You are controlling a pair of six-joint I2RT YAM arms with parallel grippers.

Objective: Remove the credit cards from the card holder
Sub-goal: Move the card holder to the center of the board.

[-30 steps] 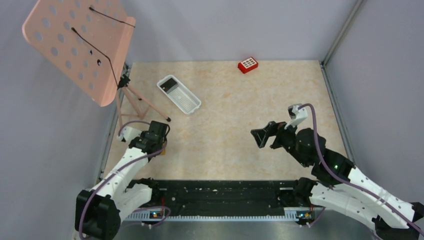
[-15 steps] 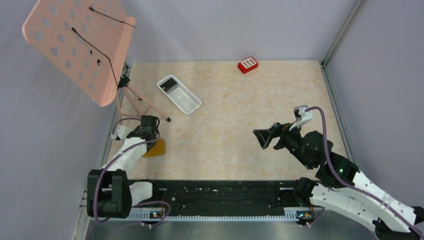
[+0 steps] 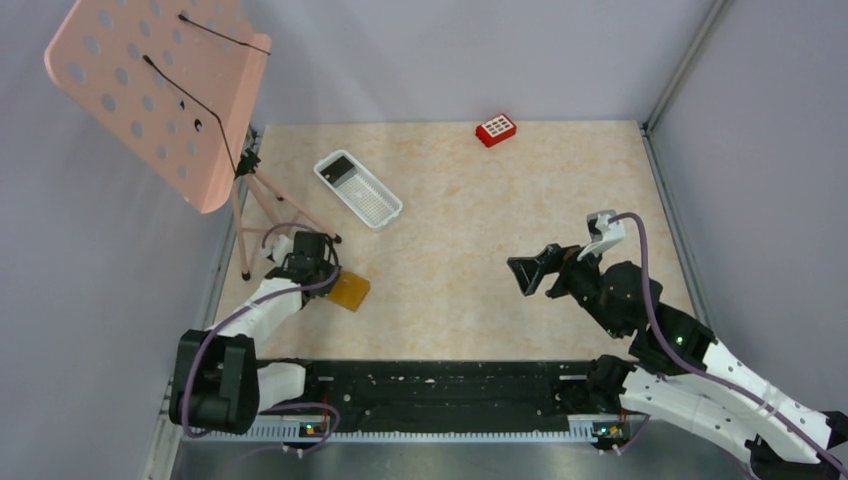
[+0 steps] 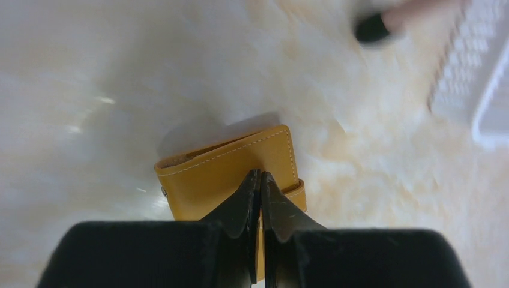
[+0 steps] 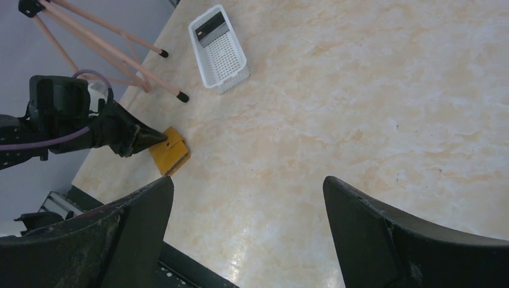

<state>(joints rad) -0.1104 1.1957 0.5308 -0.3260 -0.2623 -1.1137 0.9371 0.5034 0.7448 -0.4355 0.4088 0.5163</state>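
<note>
Three things stand around the work on the beige marbled surface (image 3: 480, 230). A pink perforated stand (image 3: 150, 90) rises at the far left, one foot (image 3: 337, 239) planted just behind the left arm. A white mesh tray (image 3: 370, 198) lies beyond that foot with a dark card (image 3: 340, 167) flat in its far end. A small red block (image 3: 495, 129) sits by the back wall, well apart from everything else. Nothing lies between the two arms. The tan card holder (image 4: 222, 171) is at the near left of the surface, folded shut. The left end effector (image 4: 260, 177) has its fingers pinched almost together on it, with a sliver of tan showing between them. The right end effector (image 3: 527, 275) hangs over the right half, jaws spread wide and gripping nothing.
</note>
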